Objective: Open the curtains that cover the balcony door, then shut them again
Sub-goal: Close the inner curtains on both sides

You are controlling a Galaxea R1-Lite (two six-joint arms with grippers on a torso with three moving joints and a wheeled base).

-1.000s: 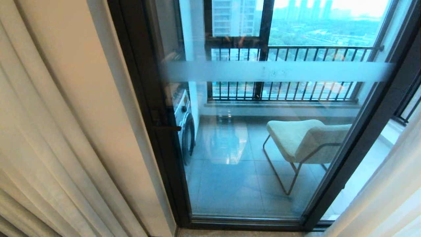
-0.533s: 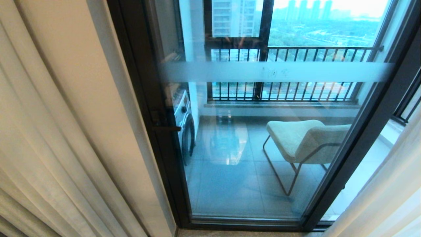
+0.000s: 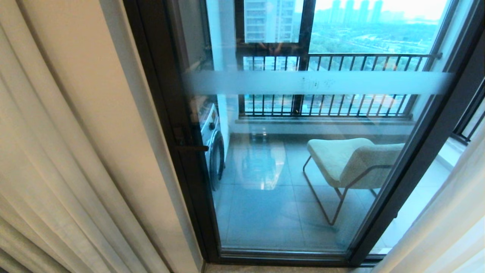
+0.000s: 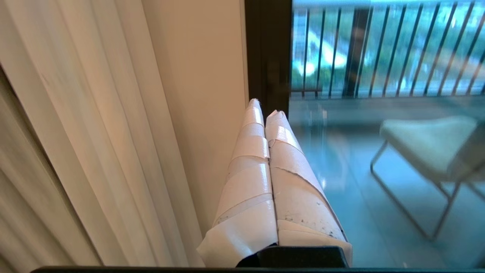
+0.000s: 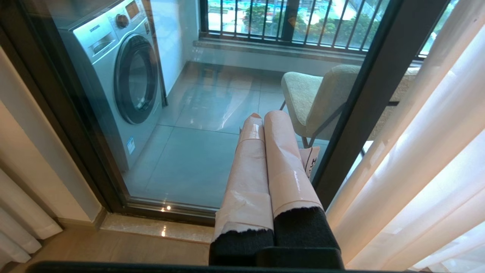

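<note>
- Balcony door (image 3: pixel 303 159) fully exposed through the middle of the head view, from about 11 o'clock round to 5 o'clock: dark frame, frosted band across the glass, handle at 9 o'clock on the left stile.
- Curtains (image 3: pixel 57 159) gathered in tight beige pleats at 8 to 10 o'clock, with a strip of plain wall between the folds and the door frame; most likely bunched there to leave the glass free.
- Pale sheer panel (image 3: pixel 447 220) drawn aside at 4 to 5 o'clock, just past the right frame post, light showing through it.
- By that layout, the opening half of the task reads as done; closing not yet begun, as no fabric overlaps the glass.
- Left gripper (image 4: pixel 265 112) shut, tape-wrapped fingers pressed flat together with nothing between them; tips aimed at the seam between wall and door frame, curtain pleats near on its outer side but apart from it. Probably poised there for a reach into the beige folds.
- Right gripper (image 5: pixel 265 117) likewise shut and empty, pink-taped fingers touching along their length; pointed at the lower glass just beside the right frame post, sheer folds close by yet not touched.
- Neither arm visible in the head view.
- Behind the glass: washing machine (image 5: pixel 121 76) at 9 o'clock, cushioned chair (image 3: pixel 352 161) at 3 to 4 o'clock, railing (image 3: pixel 341 85) at 12 to 1 o'clock. All beyond the door, so no obstacle to the fabric.
- Likely need before any pull: fingers parted to take a fold, since pressed shut leaves only a push.
</note>
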